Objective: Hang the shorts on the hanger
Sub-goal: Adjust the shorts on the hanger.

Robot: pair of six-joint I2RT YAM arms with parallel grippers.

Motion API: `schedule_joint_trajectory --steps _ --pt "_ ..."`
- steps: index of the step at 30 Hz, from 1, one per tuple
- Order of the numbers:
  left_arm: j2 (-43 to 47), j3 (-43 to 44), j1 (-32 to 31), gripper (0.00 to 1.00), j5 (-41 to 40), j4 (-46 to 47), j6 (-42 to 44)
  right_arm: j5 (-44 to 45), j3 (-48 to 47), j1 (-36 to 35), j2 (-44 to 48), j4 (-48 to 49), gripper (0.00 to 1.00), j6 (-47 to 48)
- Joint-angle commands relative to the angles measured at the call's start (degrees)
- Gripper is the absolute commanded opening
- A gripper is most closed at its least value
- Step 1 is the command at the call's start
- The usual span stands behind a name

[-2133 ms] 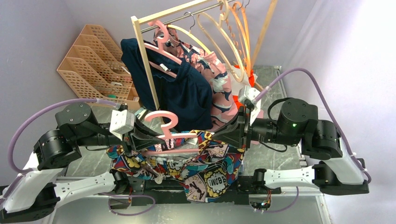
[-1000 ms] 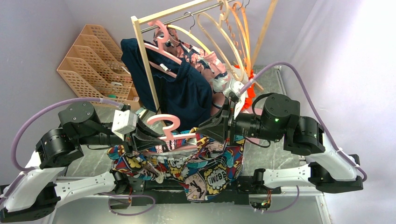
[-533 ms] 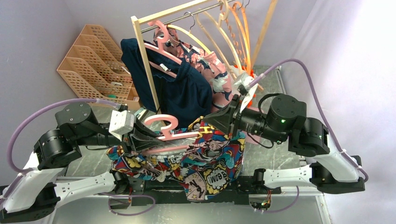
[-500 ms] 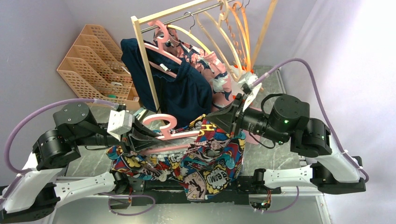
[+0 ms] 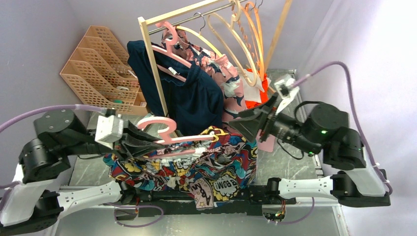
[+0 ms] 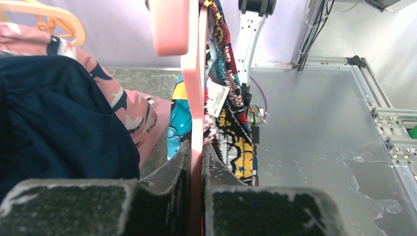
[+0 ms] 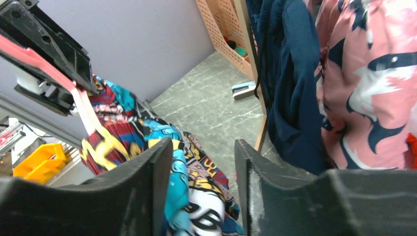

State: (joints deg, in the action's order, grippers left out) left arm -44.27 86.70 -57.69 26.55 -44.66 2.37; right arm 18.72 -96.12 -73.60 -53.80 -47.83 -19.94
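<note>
One pair of shorts [image 5: 196, 164], one pale-pink hanger [image 5: 169, 137] and two arms crowd the space just in front of the wooden rack [image 5: 151, 54]. On the rack hang one navy garment [image 5: 196, 98] and one pink patterned garment [image 5: 231, 88], beside cream and orange hangers too overlapped to count. The shorts are comic-print fabric in red, teal, yellow, black and white, with "BOOM" lettering low on the side farthest from the rack. They hang bunched from the hanger, below the rack's navy garment and above the worktop [image 5: 290, 164]. The left fingers [image 6: 172, 172] are pressed together on the hanger's thin pink bar, with the fabric and a white label just beside it. The right fingers [image 7: 147, 172] stand well apart, holding nothing, near the end of the shorts that lies under the rack's pink garment.
</note>
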Motion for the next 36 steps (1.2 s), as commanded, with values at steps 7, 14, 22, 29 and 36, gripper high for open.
schedule_joint_trajectory --steps 7,14,22,29,36 --pt "-3.42 15.84 -0.10 0.07 -3.86 -2.38 3.43 -12.10 -4.14 0.20 3.97 -2.29 0.61 5.79" --pt "-4.89 18.99 -0.05 0.07 -4.94 -3.79 4.02 -13.67 -1.43 0.22 5.95 -0.89 0.62 7.29" --pt "-3.80 16.28 -0.05 0.07 -6.63 -4.41 4.24 -12.42 -1.27 0.23 10.02 1.70 0.65 7.52" --pt "-2.40 12.99 -0.05 0.07 -8.98 -5.99 3.40 -14.43 -3.57 0.20 9.43 -2.54 0.66 7.90" --pt "-2.13 13.49 -0.05 0.07 -8.64 -5.09 2.63 -13.09 1.09 0.21 7.54 -3.87 0.66 7.97"
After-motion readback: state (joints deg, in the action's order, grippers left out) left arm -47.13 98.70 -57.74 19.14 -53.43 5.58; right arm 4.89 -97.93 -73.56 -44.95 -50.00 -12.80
